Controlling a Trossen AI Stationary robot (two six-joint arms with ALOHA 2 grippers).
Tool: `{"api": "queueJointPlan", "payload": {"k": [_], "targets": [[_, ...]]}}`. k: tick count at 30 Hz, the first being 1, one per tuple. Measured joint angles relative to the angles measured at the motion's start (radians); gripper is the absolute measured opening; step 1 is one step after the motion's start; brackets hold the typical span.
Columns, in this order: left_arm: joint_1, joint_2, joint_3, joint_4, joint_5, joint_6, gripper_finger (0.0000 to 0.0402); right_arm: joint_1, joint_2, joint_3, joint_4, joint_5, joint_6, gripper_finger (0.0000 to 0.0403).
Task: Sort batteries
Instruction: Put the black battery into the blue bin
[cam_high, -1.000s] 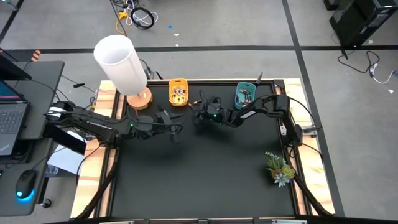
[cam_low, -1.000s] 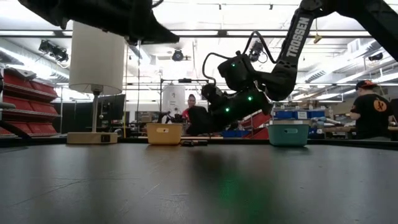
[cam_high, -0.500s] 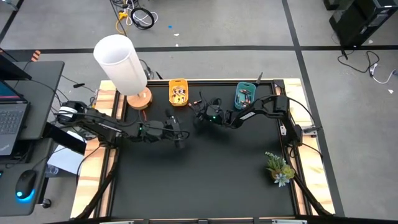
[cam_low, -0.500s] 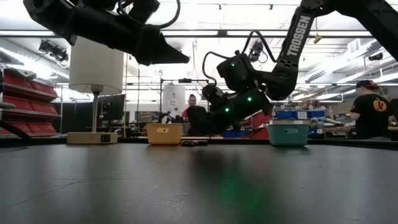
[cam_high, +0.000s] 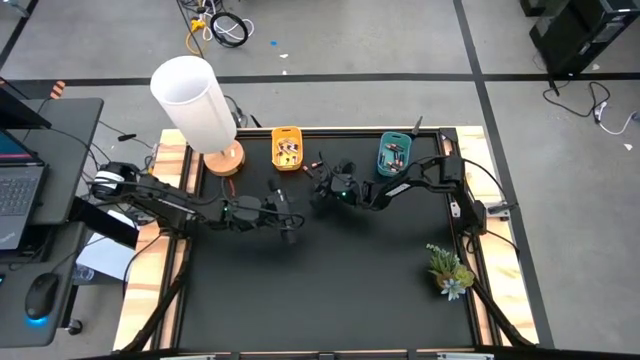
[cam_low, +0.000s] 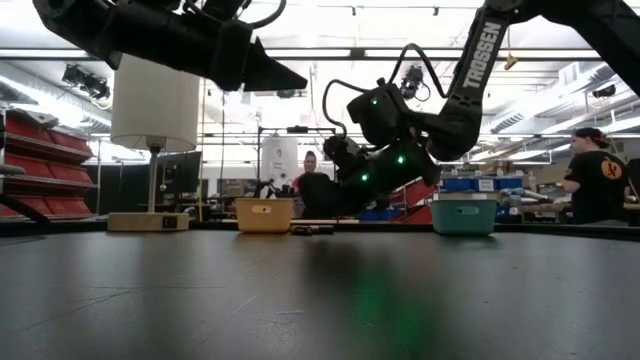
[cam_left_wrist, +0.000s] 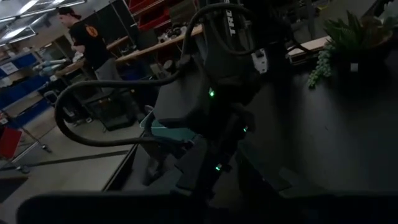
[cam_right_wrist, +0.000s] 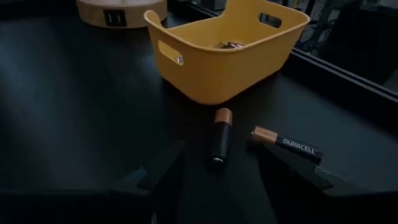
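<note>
Two dark batteries with copper ends lie on the black table beside the yellow bin (cam_right_wrist: 217, 62): one (cam_right_wrist: 221, 142) between the lines of my right gripper's fingers, the other (cam_right_wrist: 287, 144) just beside it. They also show in the low view (cam_low: 312, 229). My right gripper (cam_right_wrist: 221, 186) is open and hovers just short of the first battery, touching nothing; it also shows in the high view (cam_high: 318, 183). My left gripper (cam_high: 289, 215) hangs above the table left of the right one. The yellow bin holds more batteries (cam_right_wrist: 233, 45).
A teal bin (cam_high: 391, 153) with batteries stands at the far edge right of the yellow bin (cam_high: 287, 148). A lamp (cam_high: 200, 100) stands at the far left corner, a small plant (cam_high: 448, 268) at the right edge. People show in the room beyond the table.
My left gripper has gone toward the table's right edge, closer to my right gripper, and has come lower into the low view. The batteries lie where they were.
</note>
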Motion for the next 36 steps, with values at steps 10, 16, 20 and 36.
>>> {"api": "queueJointPlan", "payload": {"k": [10, 16, 20, 36], "targets": [[0.0, 0.0, 0.0, -0.01, 0.002, 0.001, 0.0085, -0.006, 0.12, 0.034, 0.152, 0.0, -0.034, 0.0207], [0.0, 0.0, 0.0, -0.011, 0.002, 0.022, 0.0085, -0.025, 0.175, 0.088, 0.159, -0.03, -0.038, 0.0205], [0.0, 0.0, 0.0, -0.014, -0.004, 0.022, 0.0085, -0.031, 0.205, 0.126, 0.163, -0.054, -0.01, 0.0202], [0.0, 0.0, 0.0, -0.045, -0.009, 0.021, 0.0085, -0.004, 0.202, 0.137, 0.036, -0.043, 0.087, 0.0049]]}}
